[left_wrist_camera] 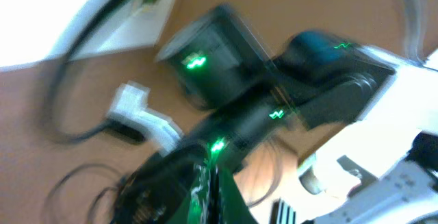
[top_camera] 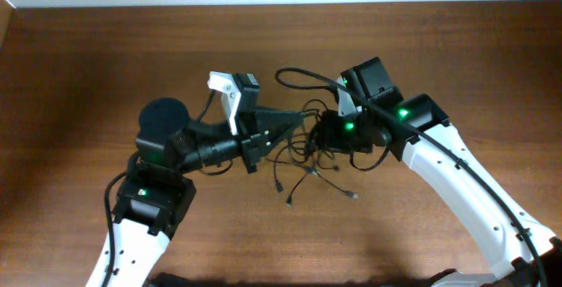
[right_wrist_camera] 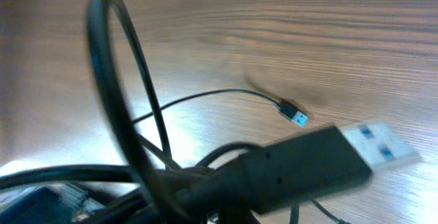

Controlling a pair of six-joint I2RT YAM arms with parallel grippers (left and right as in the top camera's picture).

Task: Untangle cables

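The cables lay loosely tangled at mid-frame on the desk, between both arms. The left gripper and right gripper were closed at the tangle's upper edge. A USB plug hung close in the right wrist view.

Left arm: white shell at 7 o'clock in the overhead view, with black joints above it.
Round cap: smooth black disc on a left arm joint, toward 9 o'clock.
Left light: small green dot on a black joint block.
Bracket: white plastic piece beside a small black box.
Left gripper: black, tapering to a point.
Right arm: long white shell toward 4 o'clock.
Arm cable: thin black line along the white shell.
Housings: black boxy blocks near 1 o'clock.
Right lights: two green dots.
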